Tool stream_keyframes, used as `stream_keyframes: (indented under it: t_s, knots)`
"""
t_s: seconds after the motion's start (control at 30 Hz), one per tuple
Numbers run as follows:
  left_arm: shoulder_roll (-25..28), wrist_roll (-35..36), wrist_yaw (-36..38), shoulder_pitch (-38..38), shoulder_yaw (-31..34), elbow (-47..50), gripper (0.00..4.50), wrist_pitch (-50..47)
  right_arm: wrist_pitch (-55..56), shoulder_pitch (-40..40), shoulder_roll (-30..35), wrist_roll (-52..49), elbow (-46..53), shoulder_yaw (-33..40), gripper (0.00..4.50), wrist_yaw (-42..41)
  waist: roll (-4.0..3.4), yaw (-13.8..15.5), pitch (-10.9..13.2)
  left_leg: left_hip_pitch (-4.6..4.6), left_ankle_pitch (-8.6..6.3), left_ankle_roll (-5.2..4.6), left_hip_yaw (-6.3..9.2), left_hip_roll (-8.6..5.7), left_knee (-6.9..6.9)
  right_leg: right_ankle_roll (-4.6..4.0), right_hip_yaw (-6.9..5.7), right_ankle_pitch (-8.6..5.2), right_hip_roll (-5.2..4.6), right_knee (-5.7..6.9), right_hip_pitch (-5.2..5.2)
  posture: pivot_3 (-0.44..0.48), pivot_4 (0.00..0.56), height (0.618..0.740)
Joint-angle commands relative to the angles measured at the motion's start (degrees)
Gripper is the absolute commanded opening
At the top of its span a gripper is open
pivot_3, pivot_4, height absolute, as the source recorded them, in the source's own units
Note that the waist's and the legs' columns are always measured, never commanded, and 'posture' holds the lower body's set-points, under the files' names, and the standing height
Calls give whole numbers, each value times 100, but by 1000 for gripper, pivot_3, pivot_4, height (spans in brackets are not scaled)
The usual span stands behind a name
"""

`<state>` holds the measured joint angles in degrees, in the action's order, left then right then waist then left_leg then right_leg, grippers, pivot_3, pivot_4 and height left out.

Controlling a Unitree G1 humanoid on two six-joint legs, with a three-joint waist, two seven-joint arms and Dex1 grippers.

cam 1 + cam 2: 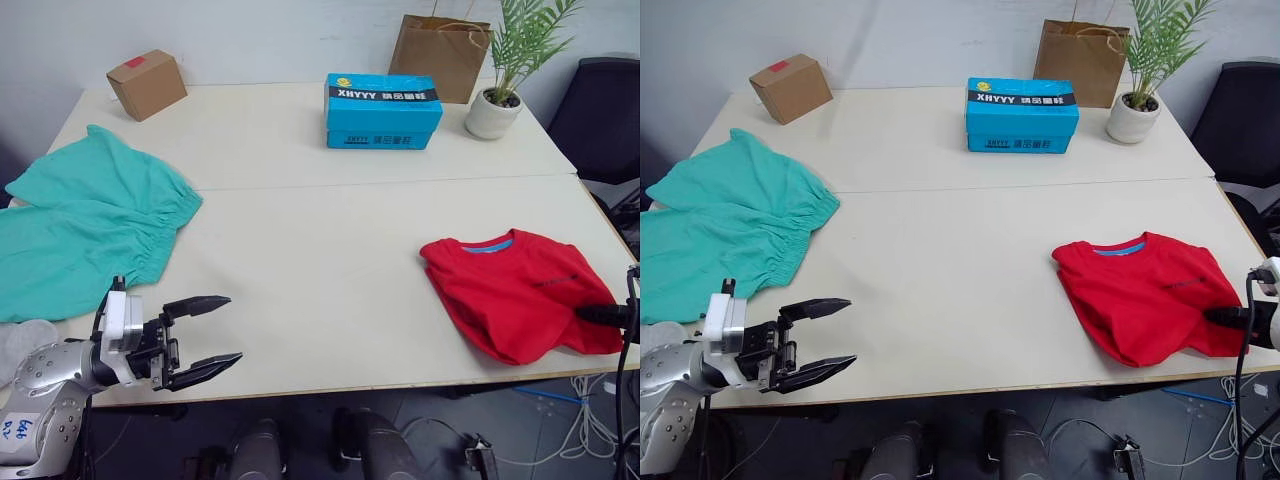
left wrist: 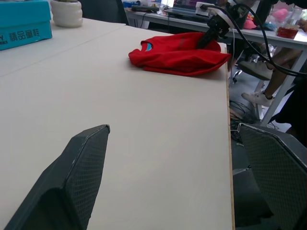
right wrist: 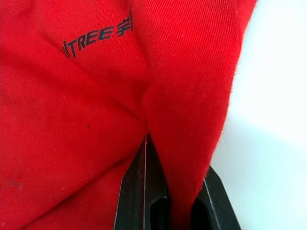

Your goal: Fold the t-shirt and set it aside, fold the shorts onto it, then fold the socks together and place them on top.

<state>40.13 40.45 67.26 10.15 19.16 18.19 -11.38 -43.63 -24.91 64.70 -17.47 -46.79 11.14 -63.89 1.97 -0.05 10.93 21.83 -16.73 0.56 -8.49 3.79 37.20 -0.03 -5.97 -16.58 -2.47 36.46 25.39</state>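
The right gripper is clamped on a fold of the red t-shirt, bunched at the table's four o'clock corner. Flatten it before letting go. The left gripper, jaws apart, hovers at seven o'clock beside the shorts.

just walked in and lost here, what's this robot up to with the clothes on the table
The robot is sorting laundry on a pale table. Its right gripper is shut on a fold of the bright red cloth t-shirt, which lies bunched near the table's right front edge. Its left gripper hangs open and empty over the left front edge. The teal-green cloth shorts lie spread out and unfolded at far left.
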Motion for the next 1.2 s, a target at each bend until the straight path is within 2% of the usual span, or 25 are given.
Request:
stream_keyframes:
  t_s: [0.03, 0.1, 0.17, 0.3, 0.37, 0.43, 0.5, 0.6, 0.73, 0.83, 0.93, 1.03, 1.13, 1.2]
  knots:
    - [9, 79, 18, 55, 58, 202, 4500, 12, -23, 157, -33, 140, -118, -16, 229, 140, 1, 4, 0, 0, 0, 0, 0, -1, 0, 0, 0, 0, -1, 0, 0, 0, 150, 740]
    - [10, 81, 8, 43, 49, 203, 4500, 2, -191, 121, 39, 107, -68, -40, 585, -13, 0, 1, 0, 0, 1, -1, 0, -1, 2, 0, 0, 0, -1, 0, -1, 0, 150, 740]
    - [11, 84, 18, 49, 48, 193, 4500, 1, -197, 270, 181, 64, 42, 14, 1161, -189, 1, -1, -1, 0, 1, -2, -1, -1, 3, 0, 1, 1, -1, 0, -1, 0, 150, 740]
    - [21, 99, 41, 57, 48, 154, 4500, -34, 222, 901, 606, 27, 246, 365, 2545, -451, -12, 83, -5, 1, 2, -3, 0, -3, 1, 0, -1, 1, -2, 1, -1, 0, 150, 740]
    - [17, 98, 44, 37, 47, 121, 4500, -51, 1514, 1430, 826, 253, 266, 609, 3251, -387, -25, 139, -6, 2, 1, -2, -3, -4, 1, 1, 0, 0, -3, -1, 1, 0, 150, 740]
    - [26, 135, 40, 32, 56, 84, 4500, -127, 4299, 1832, 762, 324, 266, 1243, 3897, -378, -33, 128, -5, 2, 0, 1, -10, -6, 2, 3, 1, -1, -3, -2, 2, 0, 150, 740]
    - [72, 146, 79, 80, 85, 20, 4500, -205, 5043, 1877, 707, 63, 338, 1673, 4479, -645, -52, 57, -2, 1, 0, 0, -21, -8, 3, 9, 4, -4, -1, -4, 2, 0, 150, 740]
    - [90, -38, 23, 167, 306, -187, 4500, -58, 5240, 1782, 432, -339, 826, 1834, 4479, -1036, -45, -73, 2, -35, 7, -4, -37, -6, -11, 23, 24, -10, 8, -7, -13, 0, 150, 740]
    - [-54, -158, -581, 611, 1116, -266, 4500, 34, 5377, 1874, -545, -1035, 2614, 1545, 4479, -1422, -21, -196, 5, -77, -16, 60, 29, 16, -12, 10, 27, -5, 63, -42, -74, 0, 150, 740]
    - [-211, -204, -905, 1019, 1560, -147, 4500, 57, 5359, 1951, -1055, -1223, 3476, 1289, 4479, -1454, -40, -190, 6, -77, -12, 39, 28, 36, -18, 4, 41, -2, 85, -47, -72, 0, 150, 740]
    - [-729, -171, -1321, 1779, 2236, 135, 4500, 214, 5664, 2194, -1677, -1161, 4412, 569, 4479, -1628, -41, -160, 2, -74, -25, 41, 21, 39, -22, -17, 48, 10, 86, -38, -56, 0, 150, 740]
    - [-1325, -166, -2031, 2351, 2792, 315, 4500, 211, 5857, 2231, -2240, -1141, 4726, 248, 4479, -1439, -29, -150, -4, -75, -60, 35, 20, 54, -10, -25, 47, -5, 96, -39, -60, 0, 150, 740]
    - [-2187, 20, -2522, 3351, 3514, 463, 4500, 211, 5988, 2557, -2725, -1215, 5037, -171, 4479, -1506, -17, -149, -12, -70, -77, 15, 12, 47, -1, -25, 52, -6, 88, -47, -61, 0, 150, 740]
    - [-2430, -53, -2799, 3737, 3716, 414, 4500, 124, 5983, 2680, -2823, -1240, 5141, -250, 4479, -1483, -2, -153, -19, -76, -94, 9, 11, 47, 1, -22, 52, -15, 87, -53, -69, 0, 150, 740]
